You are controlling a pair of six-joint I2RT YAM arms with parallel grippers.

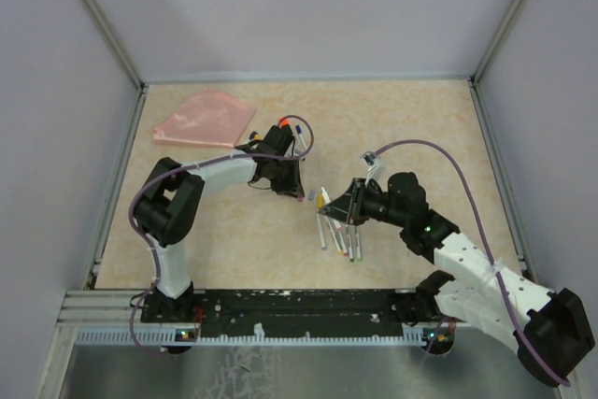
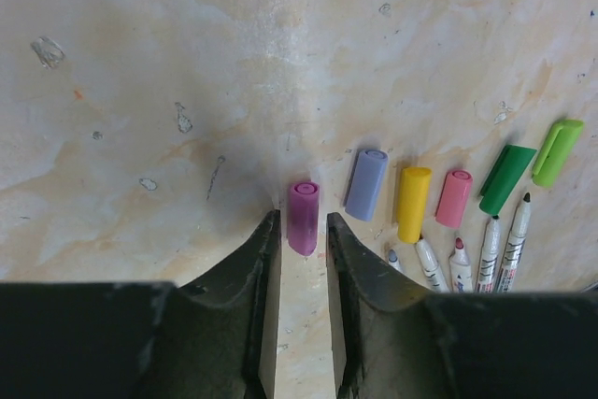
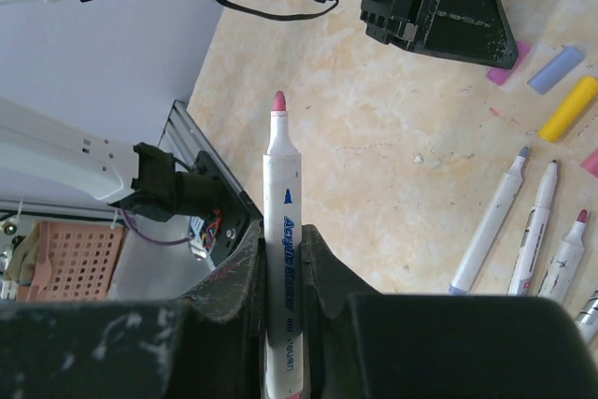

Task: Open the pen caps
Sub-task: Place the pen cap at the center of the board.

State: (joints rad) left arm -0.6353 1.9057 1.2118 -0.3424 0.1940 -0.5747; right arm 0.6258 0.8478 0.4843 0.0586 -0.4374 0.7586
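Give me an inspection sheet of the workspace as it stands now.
Surface: beige mottled table, small scuffs.
Job's things: six loose caps in a row: magenta cap, lavender cap, yellow cap, pink cap, dark green cap, light green cap; uncapped pens lie beside them.
Clutter: pink pouch at the far left, apart from the pens.
Grippers: left gripper open, magenta cap lying between its tips; right gripper shut on an uncapped pink-tipped pen.
Cables: purple cable arching over each arm, clear of the pens.
Surroundings: grey walls, metal frame rails.
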